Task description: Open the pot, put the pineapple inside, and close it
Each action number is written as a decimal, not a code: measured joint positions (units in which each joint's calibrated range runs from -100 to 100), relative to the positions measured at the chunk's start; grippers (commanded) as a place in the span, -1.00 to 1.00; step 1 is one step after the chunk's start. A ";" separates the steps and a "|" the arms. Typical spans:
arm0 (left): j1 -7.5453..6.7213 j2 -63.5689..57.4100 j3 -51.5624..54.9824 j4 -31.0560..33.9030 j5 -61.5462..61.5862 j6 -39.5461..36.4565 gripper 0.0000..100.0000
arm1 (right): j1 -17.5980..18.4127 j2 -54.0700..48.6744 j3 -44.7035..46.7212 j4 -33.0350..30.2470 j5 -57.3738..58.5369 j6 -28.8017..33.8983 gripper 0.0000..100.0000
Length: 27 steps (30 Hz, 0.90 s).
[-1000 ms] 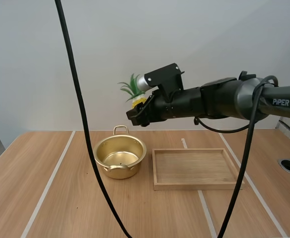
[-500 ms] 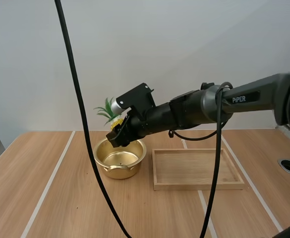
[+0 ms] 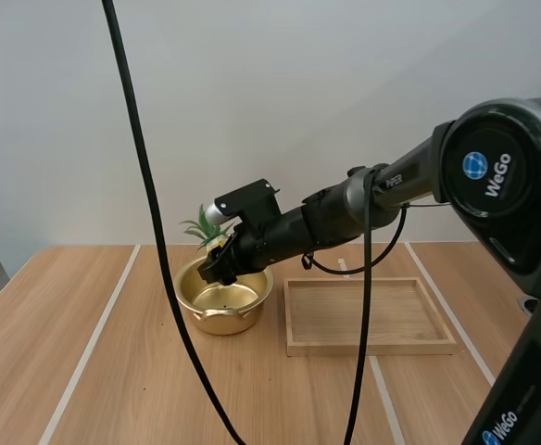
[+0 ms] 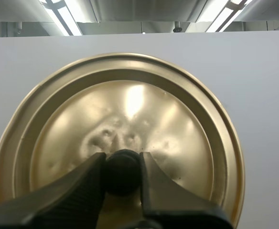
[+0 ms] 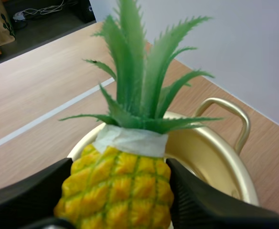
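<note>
Here is our pineapple (image 5: 118, 186). It has a yellow body scored into diamonds by green lines, a white band round the neck, and a fan of stiff, saw-edged green leaves. It hangs just above the open mouth of the pot (image 3: 195, 311), not touching it. The crown points away from the arm, out over the pot's far side.

Our right hand (image 3: 217, 267) is clenched on the fruit. One black finger presses each flank of the yellow body, with the leaves sticking out past the fingertips.

The pot is gold-coloured and shiny, with a loop handle at the near side and another at the far side. It stands on the worktop (image 3: 94, 371) with its polished floor in view.

Our right arm comes in from the right of the pot, stretched long. It slants down past the far side of the wooden tray (image 3: 363, 349), which lies flat just to the right of the pot. The wrist rides lower than the rest of the arm, and the hand ends right over the pot's rim.

Our left hand (image 4: 122, 158) is grasping the lid (image 4: 130, 114) by its black knob (image 4: 122, 174), pinched between both fingers. The lid is round and gold like the pot, with a stepped rim and a dimpled, dented centre. We see it face-on against a plain pale wall. We cannot tell where it sits in relation to the pot.
</note>
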 measured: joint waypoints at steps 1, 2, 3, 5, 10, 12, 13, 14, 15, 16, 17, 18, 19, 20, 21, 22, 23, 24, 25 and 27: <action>0.00 0.00 0.00 0.00 0.00 0.00 -1.00 | 0.00 0.60 0.00 0.00 0.00 0.00 -1.00; 0.00 0.00 0.00 0.00 0.00 0.00 -1.00 | 0.00 1.32 0.00 0.00 0.18 0.00 -1.00; 0.00 0.00 0.00 0.00 0.00 0.00 -1.00 | 0.00 2.04 0.00 0.00 0.18 0.00 -1.00; 0.00 0.00 0.00 0.00 0.00 0.00 -1.00 | 0.00 3.31 0.00 0.00 0.18 0.00 -1.00; 0.00 0.00 0.00 0.00 0.00 0.00 -1.00 | 0.00 5.40 0.00 0.00 0.18 0.00 -1.00; 0.00 0.00 0.00 0.00 0.00 0.00 -1.00 | 0.00 6.30 0.00 0.00 0.18 0.00 -1.00; 0.00 0.00 0.00 0.00 0.00 0.00 -1.00 | 0.00 6.48 0.00 0.00 0.18 0.00 -1.00; 0.00 0.00 0.00 0.00 0.00 0.00 -1.00 | 0.00 6.83 0.00 0.00 0.18 0.00 -1.00; 0.00 0.00 0.00 0.00 0.00 0.00 -1.00 | 0.00 7.11 0.00 0.00 0.18 0.00 -1.00; 0.00 0.00 0.00 0.00 0.00 0.00 -1.00 | 0.00 7.42 0.00 0.00 0.18 0.00 -1.00; 0.00 0.00 0.00 0.00 0.00 0.00 -1.00 | 0.00 7.55 0.00 0.11 0.18 0.00 -1.00; 0.00 0.00 0.00 0.00 0.00 0.00 -1.00 | 0.00 7.82 0.00 0.28 0.18 0.00 -1.00; 0.00 0.00 0.00 0.00 0.00 0.00 -1.00 | 0.00 7.95 0.00 0.55 -0.01 0.00 -1.00; 0.00 0.00 0.00 0.00 0.00 0.00 -1.00 | 0.00 8.24 0.00 0.67 -0.01 0.00 -1.00; 0.00 0.00 0.00 0.00 0.00 0.00 -1.00 | 0.00 8.43 0.00 0.79 -0.01 -0.12 -1.00; 0.00 0.00 0.00 0.00 0.00 0.00 -1.00 | 0.00 8.69 -0.15 0.83 -0.01 -0.12 -1.00; 0.00 0.00 0.00 0.00 0.00 0.00 -1.00 | 0.00 8.86 -0.28 0.94 -0.01 -0.12 -1.00; 0.00 0.00 0.00 0.00 0.00 0.00 -1.00 | 0.00 8.99 -0.43 0.93 0.18 -0.12 -1.00; 0.00 0.00 0.00 0.00 0.00 0.00 -1.00 | 0.00 9.18 -0.56 0.93 0.33 -0.12 -1.00; 0.00 0.00 0.00 0.00 0.00 0.00 -1.00 | 0.00 9.62 -0.70 1.17 0.57 -0.21 -1.00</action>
